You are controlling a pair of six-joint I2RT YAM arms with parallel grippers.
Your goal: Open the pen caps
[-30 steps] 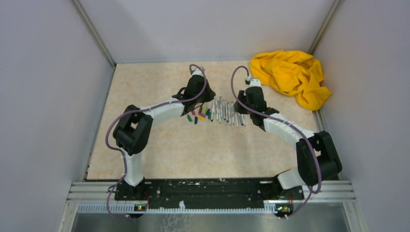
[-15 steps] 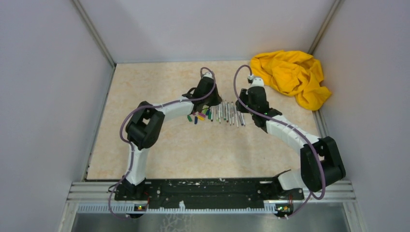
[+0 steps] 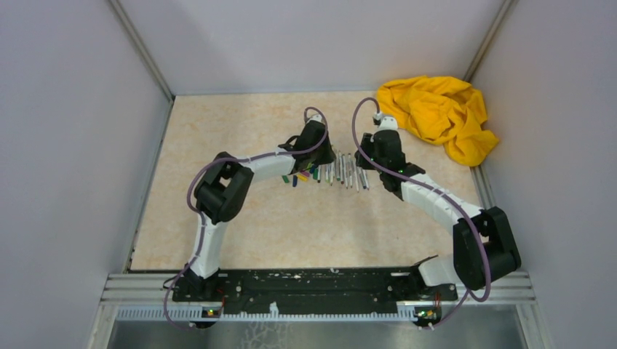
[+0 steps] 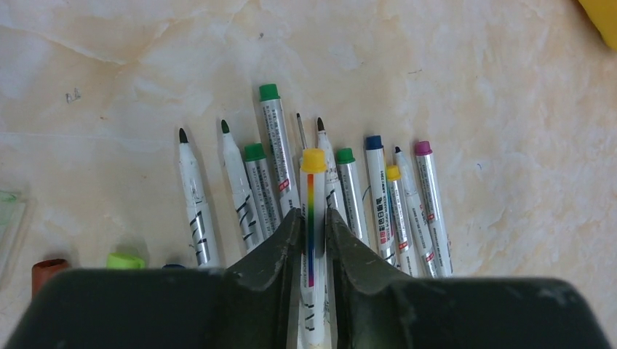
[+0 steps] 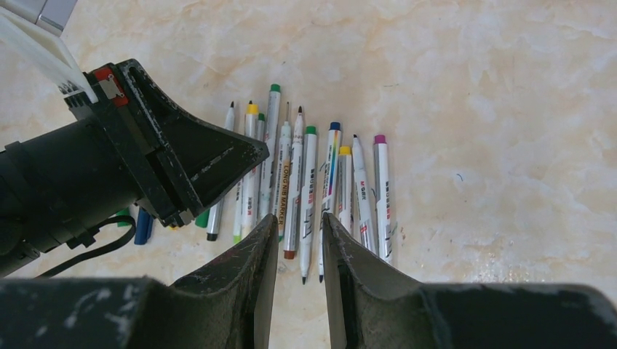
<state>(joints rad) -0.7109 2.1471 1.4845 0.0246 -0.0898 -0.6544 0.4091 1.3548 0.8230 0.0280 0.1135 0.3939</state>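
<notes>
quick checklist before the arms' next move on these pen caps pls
1. White pen with rainbow stripe sits between left gripper fingers: ok.
2. Left grip firm on it: cannot tell.
3. Its yellow end piece is a cap, not a plug: cannot tell.
4. Right gripper fingers open, holding nothing: ok.
5. Right fingers lined up on that pen: not ok; they hover over neighbouring grey-white pens.
6. Loose lime-green cap lies aside of the left fingers: ok.
</notes>
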